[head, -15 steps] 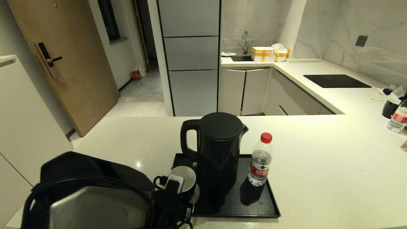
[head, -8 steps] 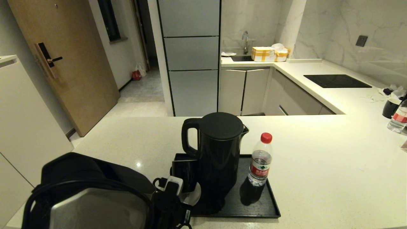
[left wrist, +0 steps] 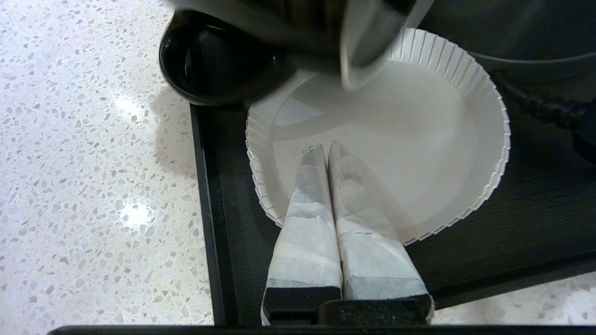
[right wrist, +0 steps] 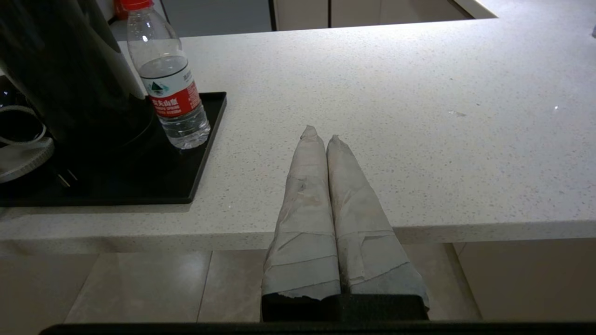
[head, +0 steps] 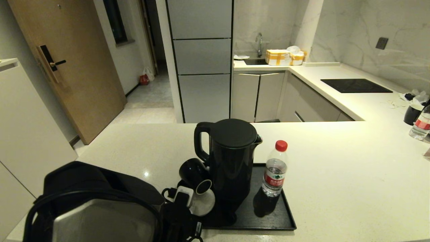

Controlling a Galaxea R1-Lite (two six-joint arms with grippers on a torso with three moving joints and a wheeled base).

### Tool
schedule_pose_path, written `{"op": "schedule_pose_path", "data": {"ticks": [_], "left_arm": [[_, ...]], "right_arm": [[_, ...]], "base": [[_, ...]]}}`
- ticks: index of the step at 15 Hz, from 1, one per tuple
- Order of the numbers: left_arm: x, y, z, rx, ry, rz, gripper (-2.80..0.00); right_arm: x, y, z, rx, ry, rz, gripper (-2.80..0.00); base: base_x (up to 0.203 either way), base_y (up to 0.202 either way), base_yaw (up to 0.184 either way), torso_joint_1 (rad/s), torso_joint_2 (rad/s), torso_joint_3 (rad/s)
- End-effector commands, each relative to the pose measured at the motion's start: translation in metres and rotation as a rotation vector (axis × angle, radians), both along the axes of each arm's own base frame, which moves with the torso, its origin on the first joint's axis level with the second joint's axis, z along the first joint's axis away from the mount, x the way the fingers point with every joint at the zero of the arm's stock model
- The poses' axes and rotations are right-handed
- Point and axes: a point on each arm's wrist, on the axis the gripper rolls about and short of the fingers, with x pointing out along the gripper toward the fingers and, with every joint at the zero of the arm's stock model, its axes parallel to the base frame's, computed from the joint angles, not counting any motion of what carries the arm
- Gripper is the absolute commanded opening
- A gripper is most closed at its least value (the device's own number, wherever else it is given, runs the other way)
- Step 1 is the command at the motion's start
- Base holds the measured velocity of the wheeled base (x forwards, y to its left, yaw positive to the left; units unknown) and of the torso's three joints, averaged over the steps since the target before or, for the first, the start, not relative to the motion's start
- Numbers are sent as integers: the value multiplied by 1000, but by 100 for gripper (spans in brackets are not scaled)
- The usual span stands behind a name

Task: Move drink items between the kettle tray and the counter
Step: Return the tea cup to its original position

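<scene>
Since a second ago, your small black cup (head: 192, 171) has tipped off the white saucer (head: 205, 205), and the left end effector (left wrist: 328, 148) has clenched on nothing. The big pale table (head: 352, 185) carries the flat black tray (head: 268, 218). The tall black kettle (head: 231, 161) stands in the middle of the tray. The water bottle (head: 275, 169) stands on the tray at the kettle's 3 o'clock. The cup lies on its side at the kettle's 9 o'clock, over the tray's edge. The saucer sits at the kettle's 7 o'clock, and the left end effector hangs just over it. Your right end effector (right wrist: 321, 132) is clenched too, holding nothing, by the table's near edge.
</scene>
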Motion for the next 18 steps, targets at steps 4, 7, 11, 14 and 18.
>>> {"op": "schedule_pose_path", "data": {"ticks": [4,7,11,14,18], "left_arm": [[0,0,0,-3,-4,2,-280],[0,0,0,-4,-4,3,-280],[-2,2,9,-27,-17,7,-280],[-8,12,51,-111,-99,16,-280],[-18,26,73,-126,-143,38,-280]], "right_arm": [[0,0,0,0,1,0,-280],[0,0,0,0,1,0,-280],[0,0,0,0,2,0,-280],[0,0,0,0,1,0,-280],[0,0,0,0,2,0,-280]], "base": [[0,0,0,0,0,0],[0,0,0,0,0,0],[0,0,0,0,0,0],[0,0,0,0,0,0],[0,0,0,0,0,0]]}}
